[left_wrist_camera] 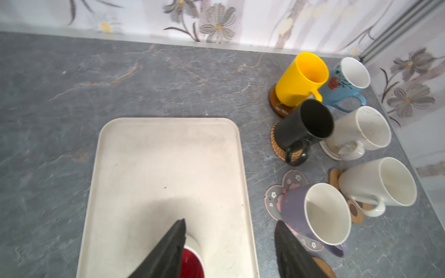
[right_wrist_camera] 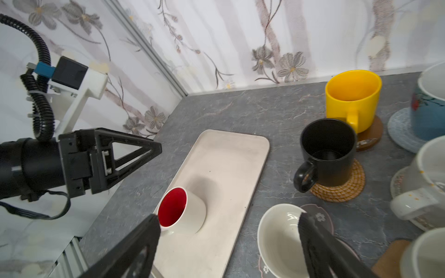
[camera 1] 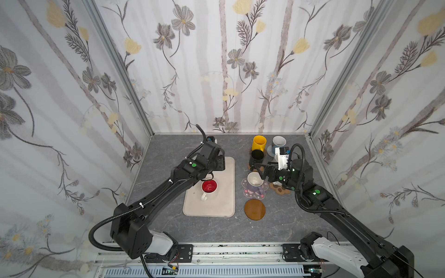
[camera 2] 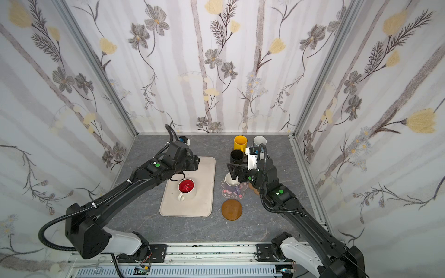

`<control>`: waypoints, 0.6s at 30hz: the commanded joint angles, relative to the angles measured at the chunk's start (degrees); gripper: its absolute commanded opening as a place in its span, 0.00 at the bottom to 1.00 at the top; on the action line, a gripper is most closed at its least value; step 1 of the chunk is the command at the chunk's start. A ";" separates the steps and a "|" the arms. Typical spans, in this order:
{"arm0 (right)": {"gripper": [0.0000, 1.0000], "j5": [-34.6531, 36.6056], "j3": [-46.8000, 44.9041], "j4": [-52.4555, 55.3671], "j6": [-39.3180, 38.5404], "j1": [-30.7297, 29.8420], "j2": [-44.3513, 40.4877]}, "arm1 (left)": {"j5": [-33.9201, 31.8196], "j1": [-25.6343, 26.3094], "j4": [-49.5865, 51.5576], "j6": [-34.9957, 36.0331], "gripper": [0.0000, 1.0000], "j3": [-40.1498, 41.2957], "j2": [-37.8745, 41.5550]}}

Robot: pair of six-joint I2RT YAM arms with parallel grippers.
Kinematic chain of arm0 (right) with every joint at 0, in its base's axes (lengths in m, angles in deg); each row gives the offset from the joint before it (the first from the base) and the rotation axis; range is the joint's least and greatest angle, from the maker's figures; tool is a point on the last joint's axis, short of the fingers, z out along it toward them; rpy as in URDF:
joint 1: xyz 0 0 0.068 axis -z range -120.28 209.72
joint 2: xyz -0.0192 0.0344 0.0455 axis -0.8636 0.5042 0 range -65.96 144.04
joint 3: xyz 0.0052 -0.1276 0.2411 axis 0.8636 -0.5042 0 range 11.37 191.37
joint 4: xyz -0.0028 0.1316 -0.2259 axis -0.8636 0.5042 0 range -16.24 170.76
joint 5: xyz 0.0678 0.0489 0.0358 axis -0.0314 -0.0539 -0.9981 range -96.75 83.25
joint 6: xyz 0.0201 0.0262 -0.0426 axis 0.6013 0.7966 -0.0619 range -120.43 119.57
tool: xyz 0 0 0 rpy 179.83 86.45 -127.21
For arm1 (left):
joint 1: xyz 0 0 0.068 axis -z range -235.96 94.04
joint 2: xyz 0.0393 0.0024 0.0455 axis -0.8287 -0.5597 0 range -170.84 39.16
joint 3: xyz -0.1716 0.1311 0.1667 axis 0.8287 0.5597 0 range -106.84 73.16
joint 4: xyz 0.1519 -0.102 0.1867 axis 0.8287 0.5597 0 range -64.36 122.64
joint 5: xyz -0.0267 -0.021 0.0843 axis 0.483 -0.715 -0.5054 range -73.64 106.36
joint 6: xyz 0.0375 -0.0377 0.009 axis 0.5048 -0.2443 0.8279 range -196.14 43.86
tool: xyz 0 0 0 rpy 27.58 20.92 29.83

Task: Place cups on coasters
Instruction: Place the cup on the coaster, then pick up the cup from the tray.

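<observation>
**Six mugs on coasters, one on the tray, both claws spread**

*Top views.* On the grey worktop (camera 1: 168, 216) the red-lined mug (camera 1: 209, 187) stands upright on the beige tray (camera 1: 226, 204), with its handle toward the robot's base. The left claw (camera 1: 220, 163) hangs over the far end of the tray, and its opening cannot be judged from here. The right claw (camera 1: 259, 172) is poised above the lavender mug (camera 1: 255, 184), which sits on the flower coaster (camera 1: 246, 192). Just nearer the base lies a bare brown disc (camera 1: 254, 209). Both top views show this layout.

*Left wrist view.* The fingers (left_wrist_camera: 178, 240) of the left claw (left_wrist_camera: 230, 221) stand apart with nothing between them. The red-lined mug (left_wrist_camera: 192, 262) is under one finger. Beside the tray (left_wrist_camera: 168, 156) stands a cluster of mugs:
- The yellow mug (left_wrist_camera: 301, 79) is on a second brown disc (left_wrist_camera: 279, 108).
- The black mug (left_wrist_camera: 305, 125) is on the golden woven round (left_wrist_camera: 277, 144).
- The blue-patterned mug (left_wrist_camera: 346, 81) stands next to the yellow one.
- A speckled white mug (left_wrist_camera: 361, 127) is on a pale round (left_wrist_camera: 330, 150).
- A plain white mug (left_wrist_camera: 378, 183) is on the paw coaster (left_wrist_camera: 356, 211).

*Right wrist view.* The right claw (right_wrist_camera: 228, 217) is spread wide and grips nothing. One finger lines up with the rim of the red-lined mug (right_wrist_camera: 183, 211). The other crosses the rim of the lavender mug (right_wrist_camera: 279, 235), and whether it touches cannot be told. The left claw (right_wrist_camera: 154, 149) appears side-on above the tray's far end. The blue-patterned mug (right_wrist_camera: 428, 113) rests on the grey round (right_wrist_camera: 399, 130).
</observation>
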 commanded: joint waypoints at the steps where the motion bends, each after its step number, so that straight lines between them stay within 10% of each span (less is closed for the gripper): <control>1: 0.84 2.75 2.56 -1.19 -0.87 -3.73 4.69 | -0.78 -3.10 -2.47 -4.87 0.33 7.19 4.78; 5: 0.74 1.77 5.53 -1.37 -0.56 -7.58 10.82 | -0.91 -6.18 -3.53 -7.60 0.00 15.94 11.86; 13: 0.69 -0.59 10.45 -1.38 -0.21 -13.69 21.57 | 3.49 -8.99 -7.16 -10.58 0.00 27.32 15.32; 18: 0.75 -2.49 11.54 -2.05 0.19 -13.98 25.01 | 5.95 -8.99 -9.20 -9.97 0.21 30.44 17.08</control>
